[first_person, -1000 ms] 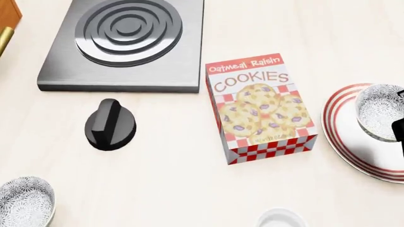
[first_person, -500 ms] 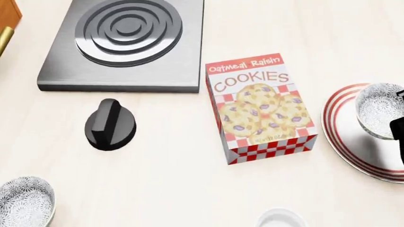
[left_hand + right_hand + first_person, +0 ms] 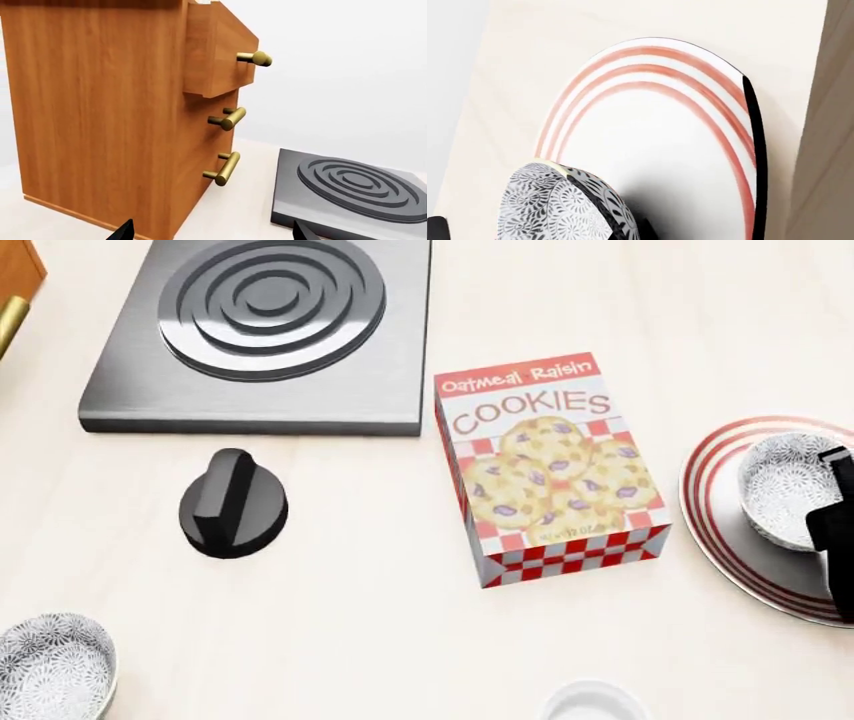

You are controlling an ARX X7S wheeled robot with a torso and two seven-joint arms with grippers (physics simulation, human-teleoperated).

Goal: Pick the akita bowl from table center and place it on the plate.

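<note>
Now I'm holding the bowl point(image 3: 790, 488) over the plate point(image 3: 727, 545), right gripper point(image 3: 834, 502) pinching its rim so it hangs tilted for the drop. Left gripper point(image 3: 210, 231) is idling spread near the cabinet point(image 3: 100, 115), out of the way.

Glossy plate point(image 3: 647, 125); matt wooden cabinet point(image 3: 100, 110) (brass-look handles point(image 3: 230, 118)).

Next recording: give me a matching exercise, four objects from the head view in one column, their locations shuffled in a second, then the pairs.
Objects:
1. akita bowl
2. cookie box
3. black knob
4. second patterned bowl

Locations:
A. in front of the burner plate
B. bottom left corner of the view
C. over the plate, at the right gripper
D. middle of the table

Pairs: 1-C, 2-D, 3-A, 4-B
</note>
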